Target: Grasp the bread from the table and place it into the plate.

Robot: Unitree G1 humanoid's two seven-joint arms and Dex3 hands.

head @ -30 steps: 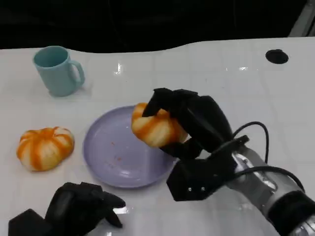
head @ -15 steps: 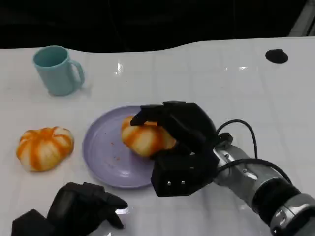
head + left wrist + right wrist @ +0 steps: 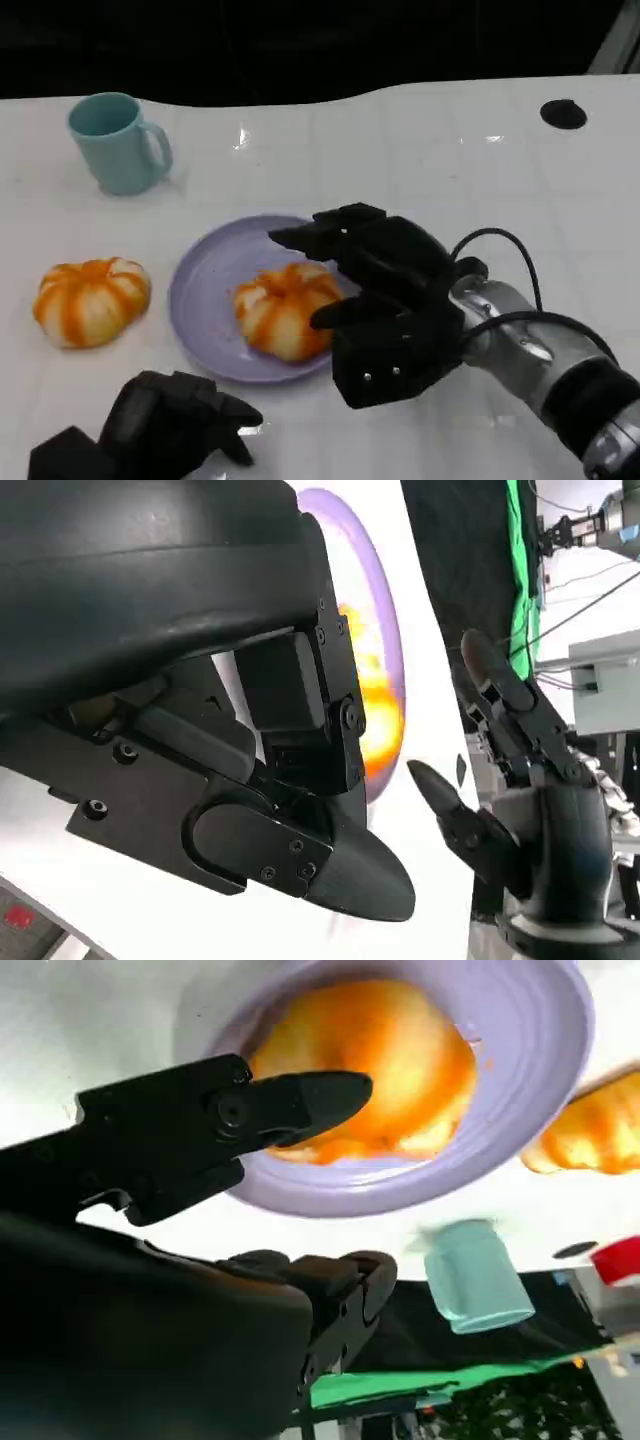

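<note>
We are seeing bread (image 3: 283,309) lying in plate (image 3: 205,300), just left of right hand (image 3: 385,300); fingers (image 3: 318,238) spreading apart, gripping nothing; we are judging retreat rightward as next

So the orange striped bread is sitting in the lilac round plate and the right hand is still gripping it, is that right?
Not quite. The orange striped bread does sit in the lilac round plate, but the right hand has let go, fingers spread beside it, as the head view shows.

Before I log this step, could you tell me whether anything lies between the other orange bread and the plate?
Nothing visible does: the orange striped bread on the white table has bare tabletop between it and the lilac round plate.
</note>
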